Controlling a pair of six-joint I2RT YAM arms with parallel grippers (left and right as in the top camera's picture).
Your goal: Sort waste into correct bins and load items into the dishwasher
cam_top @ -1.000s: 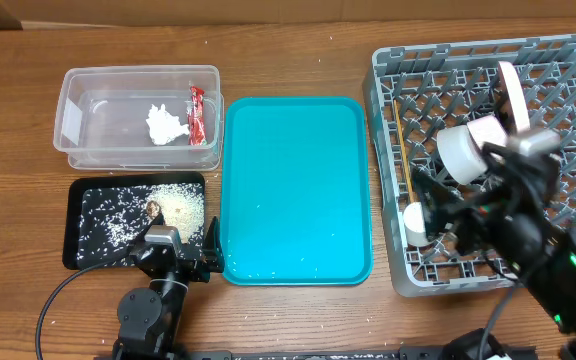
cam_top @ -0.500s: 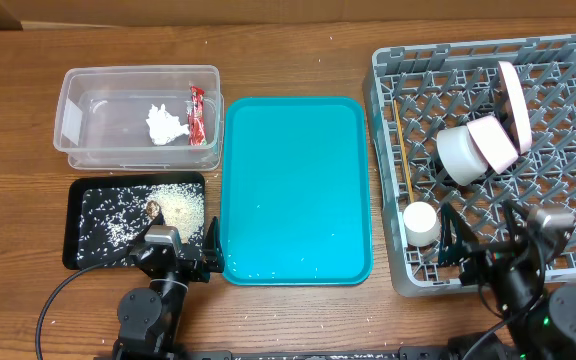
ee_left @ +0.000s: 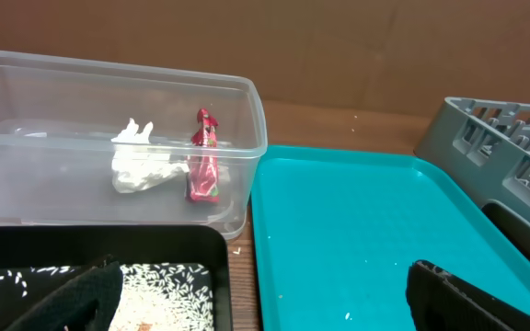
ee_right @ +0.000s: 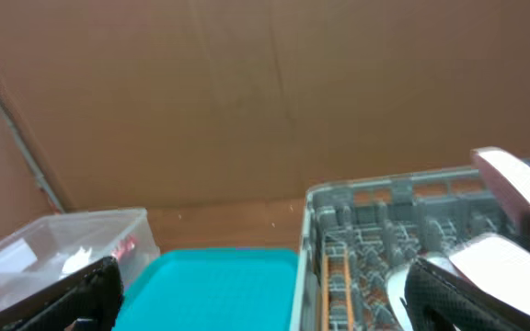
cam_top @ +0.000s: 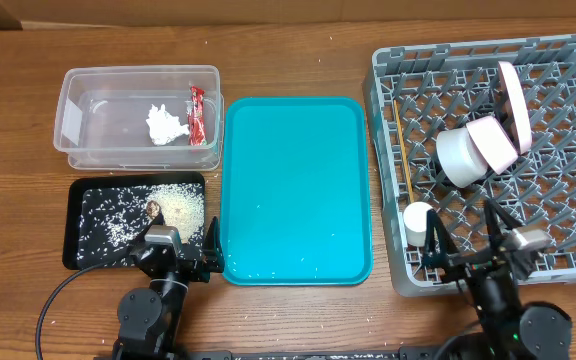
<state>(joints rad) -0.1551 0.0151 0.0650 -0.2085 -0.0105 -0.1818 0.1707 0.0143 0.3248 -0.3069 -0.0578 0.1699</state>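
Observation:
In the clear tub (cam_top: 76, 110) lie the crumpled white napkin (cam_top: 165, 124) and the red wrapper (cam_top: 197, 115). The black tray (cam_top: 83, 240) holds scattered rice (cam_top: 180, 204) and a brown scrap (cam_top: 154, 208). The grey dish rack (cam_top: 568, 170) holds the upright pink plate (cam_top: 515, 95), the bowl (cam_top: 466, 152), the white cup (cam_top: 418, 221) and the chopsticks (cam_top: 402, 150). My left gripper (cam_top: 176, 250) (ee_left: 270, 308) is open, low between the black tray (ee_left: 109, 241) and the teal tray. My right gripper (cam_top: 468, 245) (ee_right: 260, 308) is open and empty at the rack's near edge.
A large teal serving tray (cam_top: 293, 190) (ee_left: 366, 221) lies between the bins and the rack, with a few stray grains on it. The rack (ee_right: 385, 198) fills the table's right side. A brown wall stands behind the table.
My right arm has drawn back from over the rack to its near edge, uncovering the bowl and cup. The left arm has not moved.

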